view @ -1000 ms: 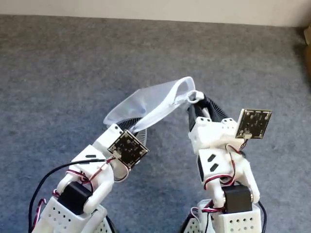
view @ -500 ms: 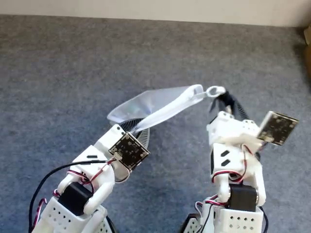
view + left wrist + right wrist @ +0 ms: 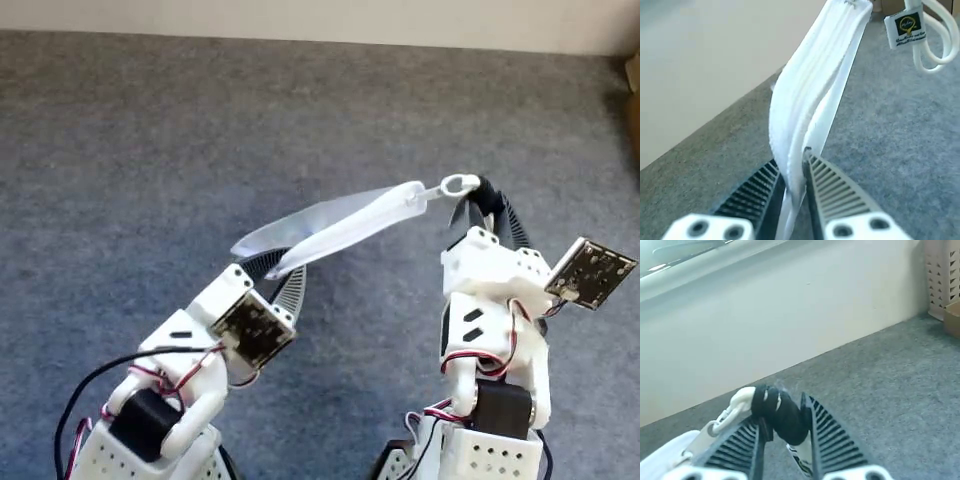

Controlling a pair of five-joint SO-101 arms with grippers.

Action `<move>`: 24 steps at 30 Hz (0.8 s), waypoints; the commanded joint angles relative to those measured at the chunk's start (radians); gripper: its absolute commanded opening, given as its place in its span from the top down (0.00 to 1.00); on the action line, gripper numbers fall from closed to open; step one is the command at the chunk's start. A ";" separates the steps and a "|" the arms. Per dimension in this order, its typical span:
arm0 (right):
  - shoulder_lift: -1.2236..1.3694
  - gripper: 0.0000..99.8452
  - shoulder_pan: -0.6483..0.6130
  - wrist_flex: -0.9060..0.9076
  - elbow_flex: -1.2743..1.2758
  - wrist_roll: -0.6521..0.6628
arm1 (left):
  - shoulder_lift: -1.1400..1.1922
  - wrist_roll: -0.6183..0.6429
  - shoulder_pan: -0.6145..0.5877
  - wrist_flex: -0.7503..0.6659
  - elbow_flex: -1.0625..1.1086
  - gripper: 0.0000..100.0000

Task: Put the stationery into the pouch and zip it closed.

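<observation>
A white mesh pouch (image 3: 330, 225) hangs stretched in the air between the two arms. My left gripper (image 3: 283, 272) is shut on the pouch's lower end (image 3: 799, 150), the fabric pinched between its ribbed fingers (image 3: 832, 187). My right gripper (image 3: 478, 205) is shut on the black-wrapped zipper pull (image 3: 780, 412) at the pouch's other end, next to a white clip ring (image 3: 458, 185). A small tag (image 3: 905, 27) and a white loop (image 3: 935, 40) dangle by the pouch's top end. The zipper edge looks drawn flat along the pouch.
Grey carpet (image 3: 150, 150) covers the table area, bounded by a pale wall (image 3: 320, 15) at the far side. A brown box (image 3: 945, 290) stands at the far right corner.
The right gripper has pulled the zipper pull to the right and slightly away, stretching the pouch flatter and longer. The left arm shifted a little nearer, still gripping the pouch's end.
</observation>
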 commanded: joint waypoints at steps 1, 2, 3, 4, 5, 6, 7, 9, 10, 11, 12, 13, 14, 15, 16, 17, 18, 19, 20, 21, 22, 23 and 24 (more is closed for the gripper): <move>-0.007 1.00 0.114 -0.061 -0.074 -0.031 | -0.119 0.011 -0.054 0.064 0.031 1.00; -0.007 1.00 0.105 -0.061 -0.074 -0.029 | -0.137 0.009 -0.054 0.063 0.042 1.00; -0.007 1.00 0.091 -0.061 -0.074 -0.026 | -0.151 0.008 -0.054 0.061 0.050 1.00; -0.007 1.00 0.076 -0.061 -0.073 -0.025 | -0.160 0.008 -0.054 0.061 0.053 1.00; -0.007 1.00 0.061 -0.061 -0.071 -0.025 | -0.168 0.008 -0.058 0.061 0.056 1.00; -0.007 1.00 0.041 -0.061 -0.068 -0.023 | -0.171 0.008 -0.061 0.061 0.056 1.00; -0.007 1.00 0.021 -0.061 -0.067 -0.023 | -0.173 0.008 -0.061 0.061 0.056 1.00; -0.007 1.00 -0.015 -0.061 -0.067 -0.021 | -0.173 0.008 -0.061 0.061 0.056 1.00; -0.007 1.00 -0.027 -0.061 -0.067 -0.021 | -0.174 0.008 -0.061 0.061 0.056 1.00; -0.007 1.00 -0.036 -0.061 -0.067 -0.021 | -0.174 0.008 -0.061 0.061 0.056 1.00; -0.007 1.00 -0.044 -0.061 -0.067 -0.021 | -0.174 0.008 -0.061 0.061 0.056 1.00; -0.007 1.00 -0.053 -0.061 -0.067 -0.021 | -0.174 0.006 -0.061 0.061 0.054 1.00; -0.007 1.00 -0.064 -0.061 -0.068 -0.021 | -0.174 0.006 -0.061 0.061 0.051 1.00; -0.007 1.00 -0.074 -0.061 -0.070 -0.021 | -0.176 0.006 -0.061 0.061 0.050 1.00; -0.007 1.00 -0.091 -0.061 -0.070 -0.021 | -0.176 0.006 -0.061 0.061 0.048 1.00; -0.007 0.99 -0.114 -0.061 -0.071 -0.021 | -0.177 0.006 -0.061 0.061 0.047 1.00; -0.007 0.99 -0.137 -0.061 -0.071 -0.021 | -0.177 0.006 -0.061 0.061 0.045 1.00; -0.007 0.99 -0.162 -0.061 -0.071 -0.021 | -0.177 0.006 -0.061 0.061 0.039 1.00; -0.007 0.99 -0.188 -0.061 -0.070 -0.021 | -0.177 0.006 -0.061 0.064 0.033 1.00; -0.007 0.99 -0.214 -0.061 -0.067 -0.020 | -0.177 0.006 -0.062 0.066 0.031 1.00; -0.007 0.99 -0.231 -0.061 -0.067 -0.020 | -0.179 0.006 -0.062 0.066 0.030 1.00; -0.007 0.99 -0.246 -0.061 -0.067 -0.020 | -0.179 0.006 -0.062 0.066 0.030 1.00; -0.007 0.99 -0.257 -0.061 -0.067 -0.020 | -0.179 0.006 -0.062 0.066 0.031 1.00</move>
